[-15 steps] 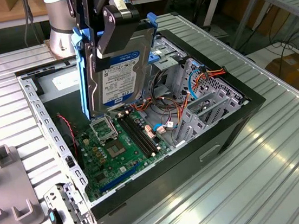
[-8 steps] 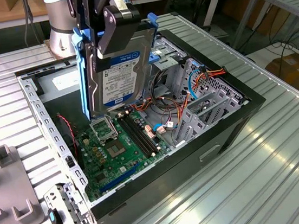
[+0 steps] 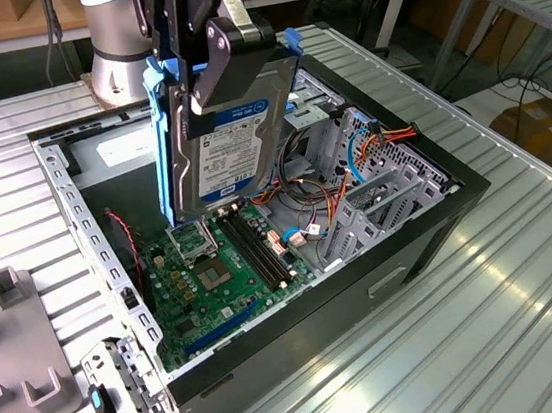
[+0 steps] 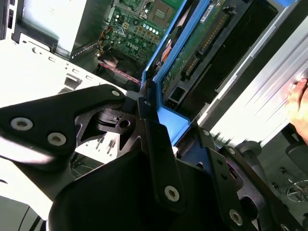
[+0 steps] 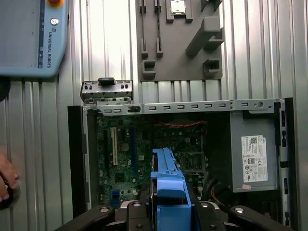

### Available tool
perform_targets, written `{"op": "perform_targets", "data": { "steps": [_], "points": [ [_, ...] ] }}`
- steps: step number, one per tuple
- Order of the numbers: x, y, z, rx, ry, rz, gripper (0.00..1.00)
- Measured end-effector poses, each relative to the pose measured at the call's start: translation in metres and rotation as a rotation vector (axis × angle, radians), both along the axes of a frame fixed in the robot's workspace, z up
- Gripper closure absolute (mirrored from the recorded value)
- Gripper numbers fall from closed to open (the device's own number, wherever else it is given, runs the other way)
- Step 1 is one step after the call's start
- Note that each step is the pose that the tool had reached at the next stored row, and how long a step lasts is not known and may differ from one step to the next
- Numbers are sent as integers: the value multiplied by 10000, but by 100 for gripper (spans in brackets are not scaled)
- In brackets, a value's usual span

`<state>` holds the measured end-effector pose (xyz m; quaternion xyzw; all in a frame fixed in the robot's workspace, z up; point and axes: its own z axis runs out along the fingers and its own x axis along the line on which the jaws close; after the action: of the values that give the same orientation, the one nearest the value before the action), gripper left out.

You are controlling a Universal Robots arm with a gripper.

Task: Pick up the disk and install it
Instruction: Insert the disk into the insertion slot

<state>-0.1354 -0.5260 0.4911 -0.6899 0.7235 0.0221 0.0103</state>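
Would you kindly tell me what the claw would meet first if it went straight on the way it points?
Shut on the disk, the claw points down into the case; the disk's lower edge would likely reach the motherboard first, though depth is unclear.

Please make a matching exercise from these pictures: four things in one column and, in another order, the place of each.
1. disk
2. motherboard
3. grey fixture plate
4. grey box with white label

A. flat on the case floor
B. on the table, outside the case
C. on edge, clamped in the tool
D. in a corner of the case

Pairs: 1-C, 2-A, 3-B, 4-D
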Motion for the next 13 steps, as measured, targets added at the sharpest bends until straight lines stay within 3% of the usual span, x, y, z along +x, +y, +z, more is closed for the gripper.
{"op": "perform_targets", "data": {
  "steps": [13],
  "points": [
    [186,-23,-1,-2,0,0,63]
  ]
}}
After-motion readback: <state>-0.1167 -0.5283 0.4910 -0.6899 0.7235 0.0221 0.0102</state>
